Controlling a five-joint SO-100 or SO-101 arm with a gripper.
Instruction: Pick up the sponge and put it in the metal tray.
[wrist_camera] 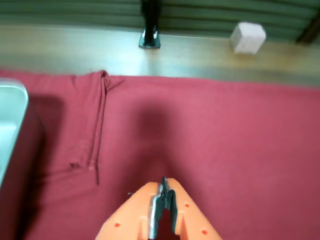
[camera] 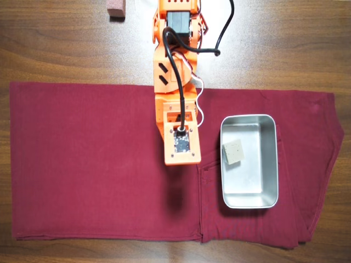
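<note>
I judge the job done: the small grey-beige matte foam sponge point(camera: 234, 152) lies inside the shiny silver round-cornered metal tray point(camera: 270, 164), just beside my orange gripper point(wrist_camera: 163, 186) in the overhead view. Its jaws are pressed together, empty, over the wrinkled dark-red cloth point(camera: 82, 164); only retreat remains.

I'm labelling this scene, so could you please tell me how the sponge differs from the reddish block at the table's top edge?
In the overhead view, the sponge is grey-beige, while the reddish block is pinkish-red. The sponge lies inside the metal tray, against its left wall; the block sits on bare wood beyond the red cloth. The sponge shows whole; the block is cut off by the frame. Both are small, squarish and matte.
</note>
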